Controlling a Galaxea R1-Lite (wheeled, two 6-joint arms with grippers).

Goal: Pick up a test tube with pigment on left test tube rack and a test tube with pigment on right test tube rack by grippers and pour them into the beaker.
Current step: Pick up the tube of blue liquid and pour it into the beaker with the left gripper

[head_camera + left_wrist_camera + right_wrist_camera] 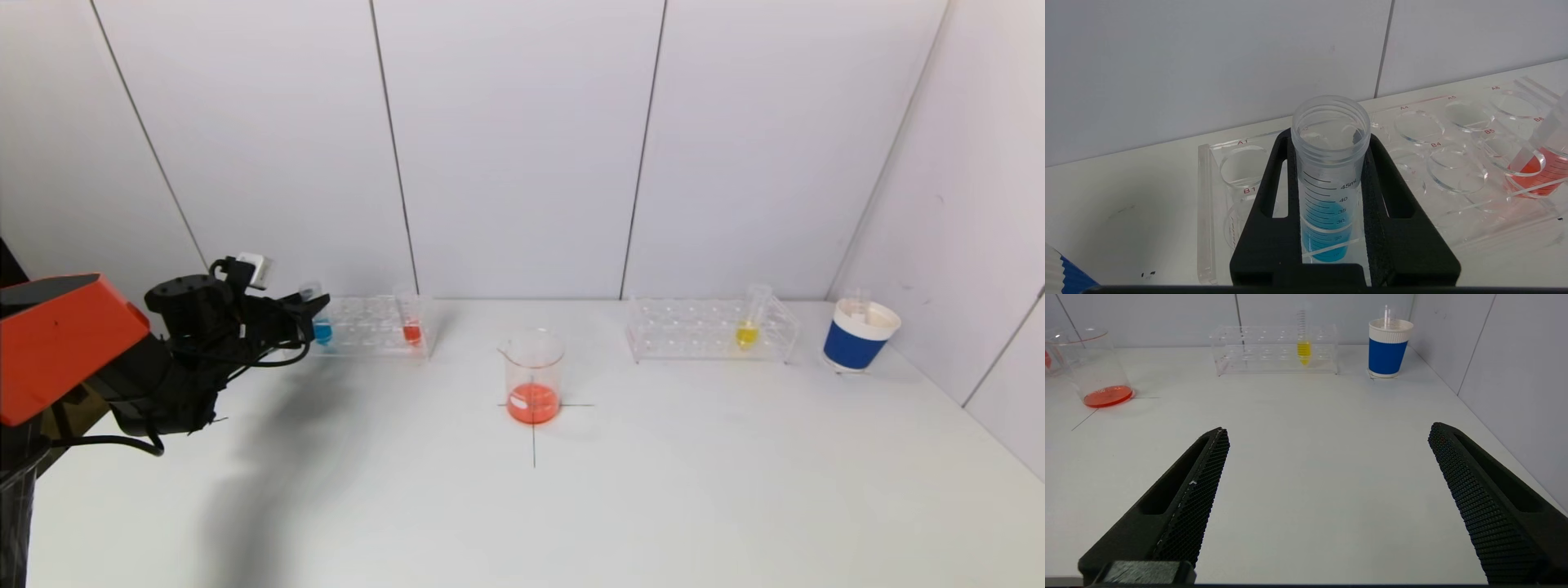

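orange-shelled left arm (57, 343), black wrist with looping black cables, black mesh-textured fingers (1188, 498)

Graduations "45mL", 40, 35, 30 on the blue tube (1327, 196); red hole labels A1, B1, A4, B4, B5 on the left rack (1425, 134)

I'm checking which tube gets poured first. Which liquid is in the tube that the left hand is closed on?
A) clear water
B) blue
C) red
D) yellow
B: the left wrist view shows the left hand shut on the test tube with blue liquid, which stands in the left test tube rack.
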